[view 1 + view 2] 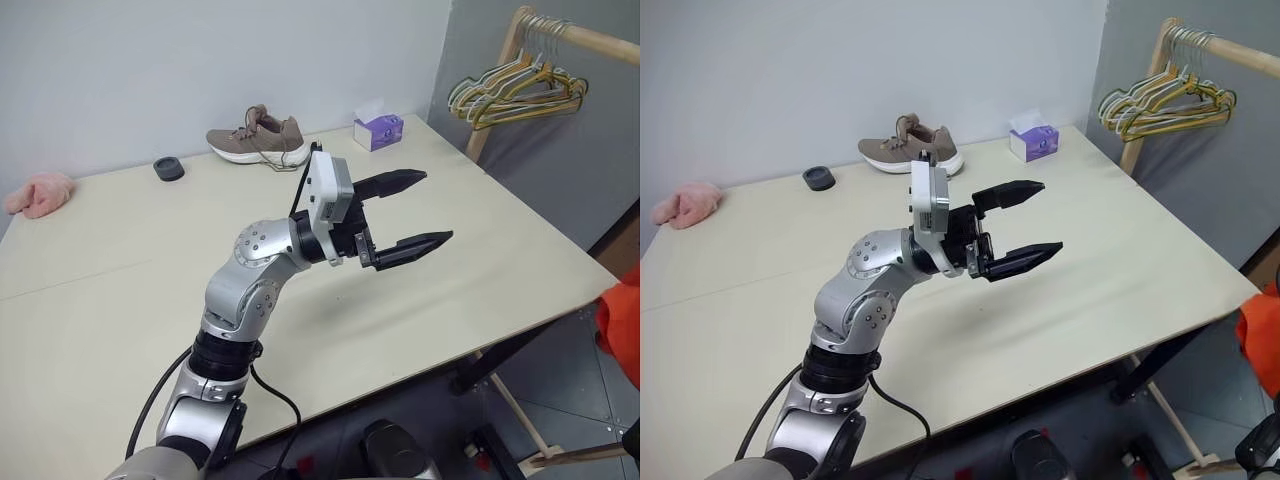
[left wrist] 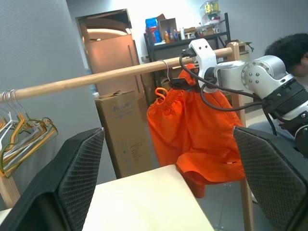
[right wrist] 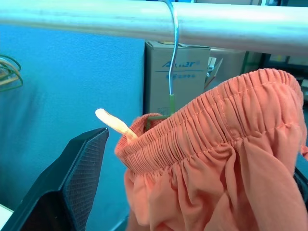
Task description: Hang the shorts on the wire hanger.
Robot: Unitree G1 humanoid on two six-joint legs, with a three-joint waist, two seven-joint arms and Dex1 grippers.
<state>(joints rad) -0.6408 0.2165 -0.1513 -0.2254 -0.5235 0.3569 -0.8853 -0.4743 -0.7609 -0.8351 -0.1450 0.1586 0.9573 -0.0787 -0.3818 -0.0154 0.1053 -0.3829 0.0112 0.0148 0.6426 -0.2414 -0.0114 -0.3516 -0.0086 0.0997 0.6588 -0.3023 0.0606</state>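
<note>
Shorts [image 2: 192,130] hang on the wire hanger [image 3: 172,72], whose hook sits over the wooden rail [image 2: 96,79] beside the table [image 1: 480,250]. Waistband is gathered over the hanger; one drawstring [image 3: 113,122] with a pale tip sticks out to the side. A corner of the orange fabric also shows past the table's right edge in the head views.

Right claw [image 2: 180,83] is near the waistband by the hanger's neck, released, fingers spread; whether it touches the fabric, cannot tell.

Left claw [image 1: 410,212] is held up over the middle of the table, pointing right toward the rail, released with both black fingers wide apart and nothing between them.

A bunch of coloured hangers [image 1: 515,90] hangs further along the rail. On the table's far side: a brown shoe [image 1: 258,140], a purple tissue box [image 1: 378,130], a small black ring [image 1: 169,168], and a pink fluffy cloth [image 1: 40,193] at the left edge. A cardboard box [image 2: 122,132] stands behind the rail.
</note>
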